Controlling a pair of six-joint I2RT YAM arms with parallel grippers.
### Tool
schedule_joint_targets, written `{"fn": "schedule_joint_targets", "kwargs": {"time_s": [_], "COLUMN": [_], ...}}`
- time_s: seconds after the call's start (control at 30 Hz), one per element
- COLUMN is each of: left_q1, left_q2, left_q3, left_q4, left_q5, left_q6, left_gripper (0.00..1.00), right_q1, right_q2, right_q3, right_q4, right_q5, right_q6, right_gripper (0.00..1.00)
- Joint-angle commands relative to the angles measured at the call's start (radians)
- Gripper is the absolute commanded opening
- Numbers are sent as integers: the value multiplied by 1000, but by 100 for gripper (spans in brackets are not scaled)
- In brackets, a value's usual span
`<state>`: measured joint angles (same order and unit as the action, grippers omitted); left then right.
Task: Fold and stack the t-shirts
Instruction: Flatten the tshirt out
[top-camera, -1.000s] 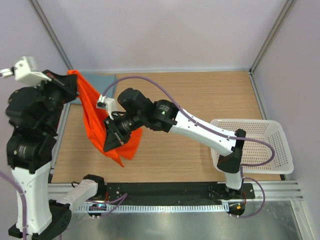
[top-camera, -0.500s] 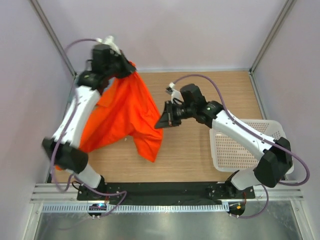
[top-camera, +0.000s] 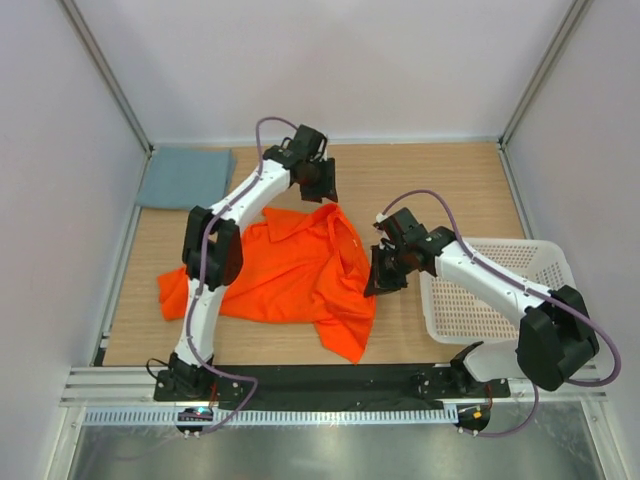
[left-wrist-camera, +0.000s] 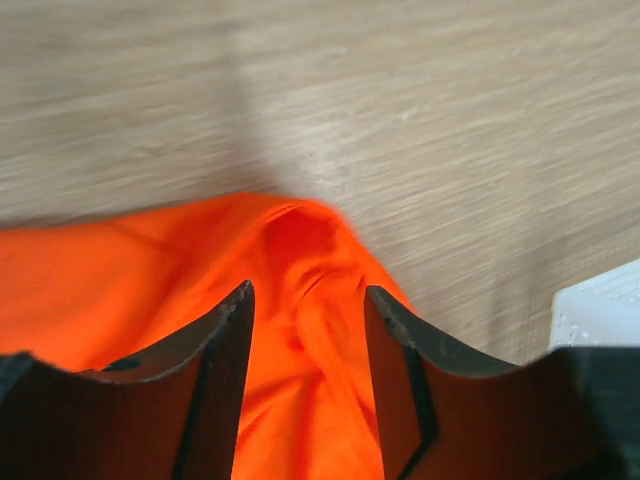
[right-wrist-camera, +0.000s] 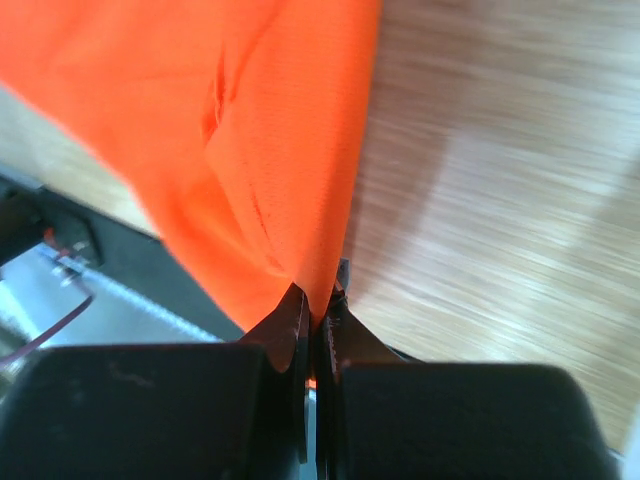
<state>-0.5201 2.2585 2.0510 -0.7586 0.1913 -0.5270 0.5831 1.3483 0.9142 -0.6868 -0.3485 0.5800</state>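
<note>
The left hand stands spread, with a raised ridge of the orange t-shirt between its fingers but unclamped. Lifting away carelessly could snag that ridge and drag the cloth. The right hand is pressed together, pinching the shirt's edge. A pull from there alone would bunch the shirt, which lies rumpled on the surface between both hands. The grey-blue t-shirt lies flat, well off to the left hand's left.

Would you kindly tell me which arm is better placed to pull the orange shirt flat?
Probably right: the right hand is shut on the orange shirt at its edge; the left hand stands open above it.
</note>
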Motion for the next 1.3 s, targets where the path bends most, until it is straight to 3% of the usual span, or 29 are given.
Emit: {"fn": "schedule_joint_targets", "kwargs": {"time_s": [0.0, 0.07, 0.17, 0.2, 0.27, 0.3, 0.33, 0.43, 0.5, 0.67, 0.9, 1.1, 1.17, 1.2, 1.23, 1.27], "left_q1": [38, 45, 52, 60, 69, 81, 89, 121, 178, 291, 403, 423, 423, 425, 428, 427], "left_q2": [-178, -279, -443, -486, -618, -658, -704, -845, -923, -964, -763, -602, -582, -564, -559, -556], "left_q3": [54, 9, -141, -244, -352, -423, -542, -714, -848, -1021, -990, -960, -944, -936, -907, -887], "left_q4": [-94, -125, -151, -166, -176, -177, -173, -177, -170, -101, -38, -5, -1, 2, -5, -28], "left_q5": [-121, -153, -185, -234, -298, -303, -308, -366, -380, -388, -365, -325, -314, -311, -314, -328], "left_q6": [93, 119, 133, 130, 111, 95, 87, 45, 24, 21, 24, 47, 45, 47, 50, 54], "left_gripper": [51, 63, 70, 70, 70, 70, 70, 72, 76, 87, 85, 72, 58, 51, 24, 7], "right_q1": [-41, -66, -75, -72, -71, -72, -69, -59, -49, -23, 57, 60, 58, 60, 60, 60], "right_q2": [-18, -5, 49, 63, 89, 94, 98, 110, 149, 265, 299, 278, 267, 262, 262, 264], "right_q3": [74, 89, 120, 133, 170, 182, 208, 256, 290, 298, 233, 134, 126, 121, 118, 120], "right_q4": [-147, -167, -201, -213, -243, -249, -247, -223, -192, -105, -126, -100, -86, -80, -70, -66], "right_q5": [198, 241, 322, 344, 466, 479, 477, 412, 296, 117, 91, 95, 92, 91, 89, 91], "right_q6": [-86, -121, -181, -201, -250, -265, -279, -290, -264, -215, -253, -232, -212, -204, -201, -197], "right_gripper": [2, 1, 5, 9, 28, 31, 37, 47, 53, 58, 57, 57, 57, 57, 58, 58]}}
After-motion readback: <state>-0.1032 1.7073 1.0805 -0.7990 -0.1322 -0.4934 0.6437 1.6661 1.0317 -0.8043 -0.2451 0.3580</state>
